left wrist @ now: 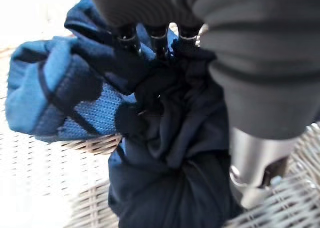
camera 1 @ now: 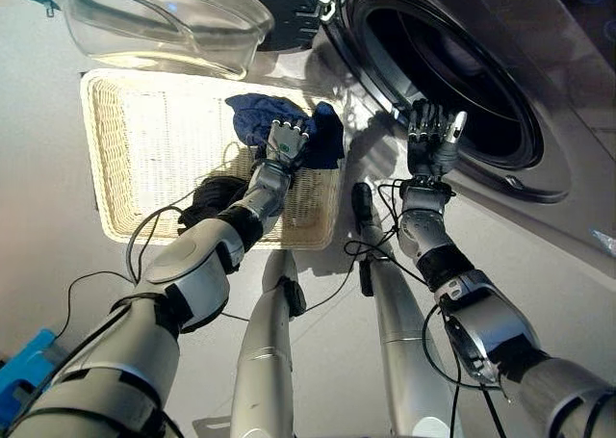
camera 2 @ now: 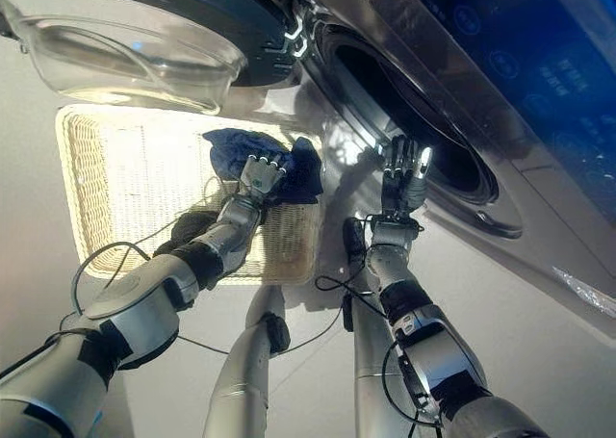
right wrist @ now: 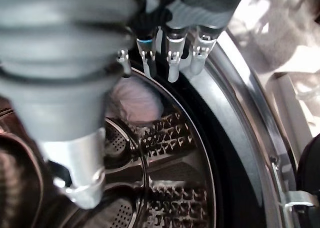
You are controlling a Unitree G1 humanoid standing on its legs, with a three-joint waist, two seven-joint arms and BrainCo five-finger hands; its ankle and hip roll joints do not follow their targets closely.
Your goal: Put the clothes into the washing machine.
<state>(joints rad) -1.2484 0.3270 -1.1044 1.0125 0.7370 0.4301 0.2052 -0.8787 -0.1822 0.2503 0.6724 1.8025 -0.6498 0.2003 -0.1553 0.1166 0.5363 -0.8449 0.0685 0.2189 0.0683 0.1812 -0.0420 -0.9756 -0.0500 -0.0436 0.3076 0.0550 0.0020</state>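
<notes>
A bundle of blue and dark navy clothes lies at the far right corner of a flat white wicker basket. My left hand rests on top of the bundle, its fingers spread open on the folds and its thumb pressed against the dark cloth. My right hand is raised at the lower rim of the washing machine's round opening, fingers straight and holding nothing. Inside the steel drum lies a pale pinkish lump.
The machine's glass door hangs swung open above the basket's far edge. The basket sits on a light floor just left of the machine's front panel. Bare wicker stretches to the left of the clothes.
</notes>
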